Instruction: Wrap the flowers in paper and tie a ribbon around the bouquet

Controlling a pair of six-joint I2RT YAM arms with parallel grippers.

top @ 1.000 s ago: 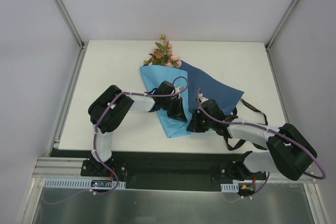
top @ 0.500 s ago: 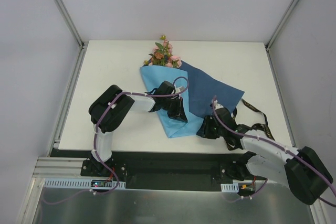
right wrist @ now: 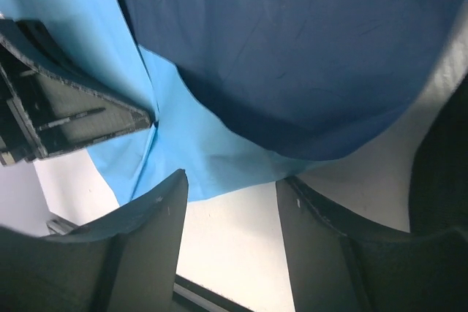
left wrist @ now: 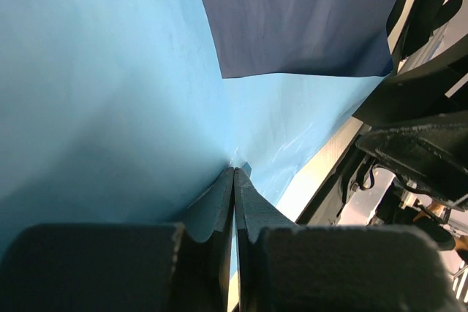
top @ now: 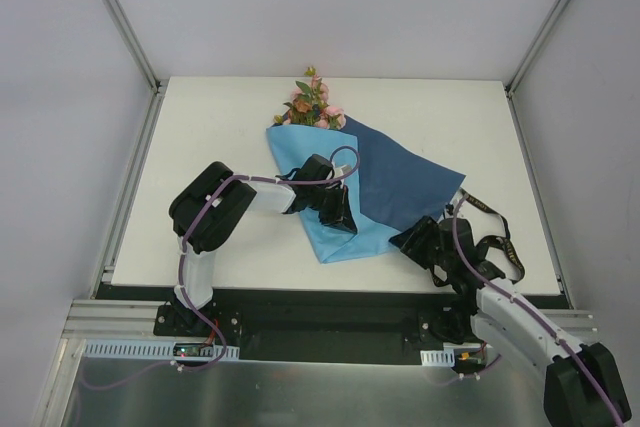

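The flowers, pink and orange with green leaves, stick out of the top of the paper at the back of the table. The paper lies light blue side up, with its navy flap folded over to the right. My left gripper is shut, its tips pinching a small crease of light blue paper. My right gripper stands open and empty over bare table, just off the near right edge of the paper. The black ribbon lies in loops right of the paper, partly under the right arm.
The white table ends in a front edge close behind both grippers. Metal frame posts rise at the back corners. The left gripper's finger shows in the right wrist view, close to the right gripper.
My right gripper has opened, let go of the paper and drawn back to the right along the front edge. The left gripper and the paper have stayed put.
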